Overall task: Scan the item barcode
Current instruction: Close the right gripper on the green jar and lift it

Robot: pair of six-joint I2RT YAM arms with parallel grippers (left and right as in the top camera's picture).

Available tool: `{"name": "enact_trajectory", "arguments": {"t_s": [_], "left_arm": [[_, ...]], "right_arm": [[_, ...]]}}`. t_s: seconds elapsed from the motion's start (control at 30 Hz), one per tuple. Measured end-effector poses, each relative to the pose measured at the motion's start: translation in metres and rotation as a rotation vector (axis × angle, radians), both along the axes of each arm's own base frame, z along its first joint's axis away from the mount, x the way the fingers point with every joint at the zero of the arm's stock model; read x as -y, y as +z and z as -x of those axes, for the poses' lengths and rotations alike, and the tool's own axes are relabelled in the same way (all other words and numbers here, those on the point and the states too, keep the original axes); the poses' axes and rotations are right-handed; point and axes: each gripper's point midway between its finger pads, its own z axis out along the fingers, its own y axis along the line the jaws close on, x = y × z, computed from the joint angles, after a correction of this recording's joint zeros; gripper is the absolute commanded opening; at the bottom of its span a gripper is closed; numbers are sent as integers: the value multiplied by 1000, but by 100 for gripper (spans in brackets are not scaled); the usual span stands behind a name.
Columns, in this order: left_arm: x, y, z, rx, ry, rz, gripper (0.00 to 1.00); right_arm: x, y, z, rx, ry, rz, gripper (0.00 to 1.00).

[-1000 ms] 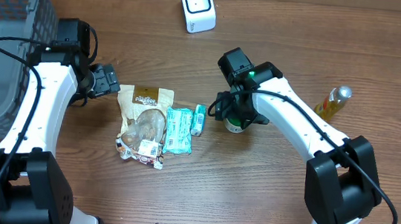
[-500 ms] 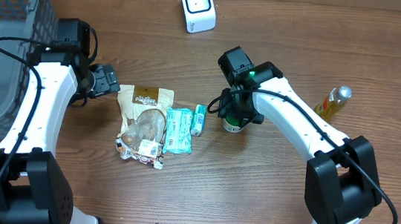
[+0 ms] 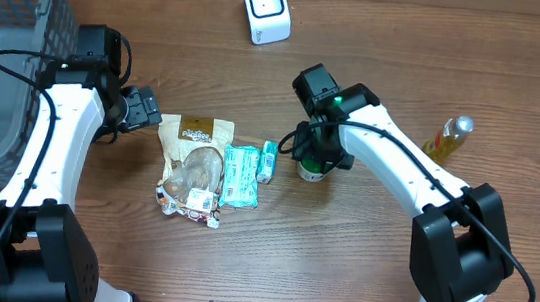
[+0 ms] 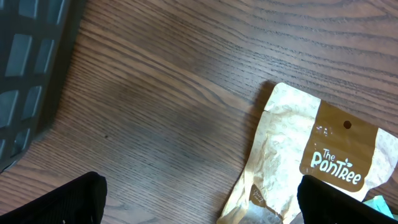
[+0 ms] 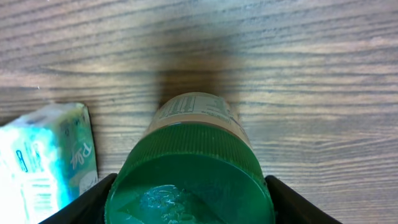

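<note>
Green-lidded jar (image 5: 191, 168) sits clamped in the right end effector (image 5: 189, 202); left end effector (image 4: 202, 199) gapes wide, empty.

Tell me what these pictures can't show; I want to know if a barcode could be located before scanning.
- jar: barcode unseen. Right wrist view shows the green lid and a sliver of label, print too small; overhead, the right claw gripping it covers it.
- brown pouch: cut by the right and bottom edges in the left wrist view; print too small overhead.
- basket: cut off by the overhead's left edge.
</note>
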Motion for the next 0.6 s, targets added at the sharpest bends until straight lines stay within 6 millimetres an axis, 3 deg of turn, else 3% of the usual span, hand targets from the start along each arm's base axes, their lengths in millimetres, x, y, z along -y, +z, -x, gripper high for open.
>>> {"name": "enact_trajectory", "arguments": {"t_s": [0.17, 0.33, 0.6], "left_arm": [[0, 0, 0, 0, 0, 0, 100], [0, 0, 0, 0, 0, 0, 100], [0, 0, 0, 0, 0, 0, 99]], "right_arm": [[-1, 0, 4, -11, 8, 5, 66], [-3, -1, 9, -30, 11, 2, 83], [-3, -1, 7, -13, -38, 5, 99]]}}
